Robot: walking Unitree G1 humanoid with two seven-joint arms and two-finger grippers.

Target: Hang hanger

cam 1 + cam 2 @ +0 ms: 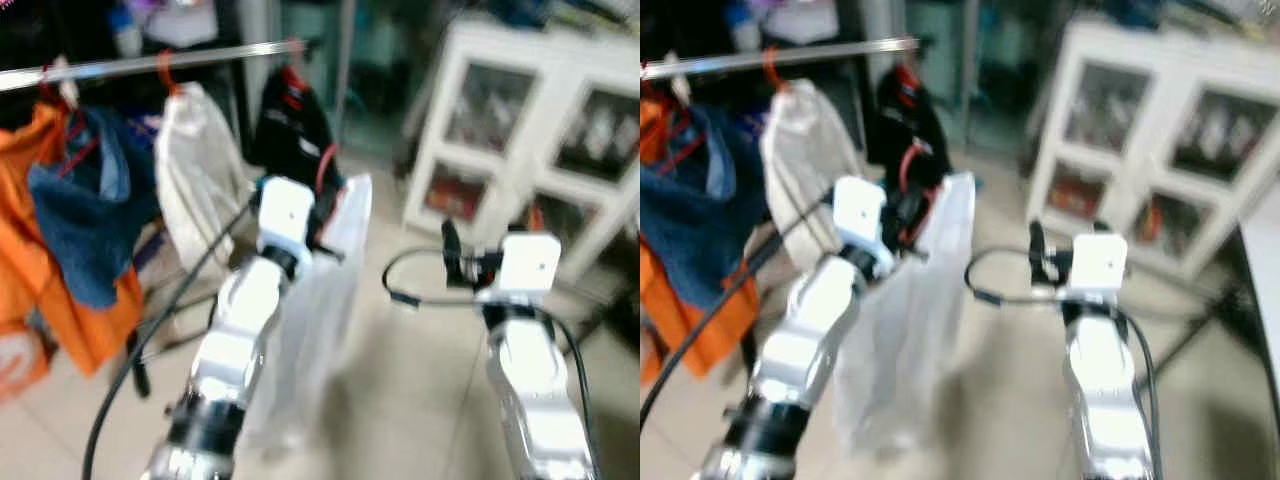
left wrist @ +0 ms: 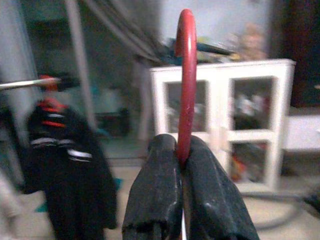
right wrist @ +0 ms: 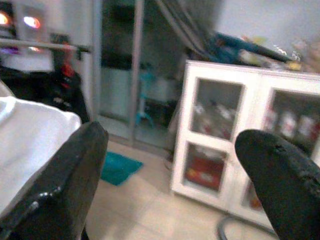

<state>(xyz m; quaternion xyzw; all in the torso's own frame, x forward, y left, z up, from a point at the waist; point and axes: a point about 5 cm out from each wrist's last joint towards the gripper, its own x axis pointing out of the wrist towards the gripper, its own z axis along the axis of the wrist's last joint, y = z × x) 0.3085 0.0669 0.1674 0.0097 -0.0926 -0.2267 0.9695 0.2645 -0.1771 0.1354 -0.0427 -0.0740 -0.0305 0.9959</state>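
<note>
Left wrist view: the red hanger hook [image 2: 186, 75] is being clamped by the left gripper [image 2: 183, 160], short of the rail's free end [image 1: 285, 47]. The right gripper [image 3: 170, 185] is being held with fingers apart beside the white garment [image 1: 325, 300].

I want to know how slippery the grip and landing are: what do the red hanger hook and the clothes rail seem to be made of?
Hanger hook: smooth, faintly glossy red, probably plastic or coated wire. Clothes rail: shiny silver bar, apparently bare metal.

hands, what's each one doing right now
Left hand: closed on the red hanger.
Right hand: open, holding nothing.
</note>
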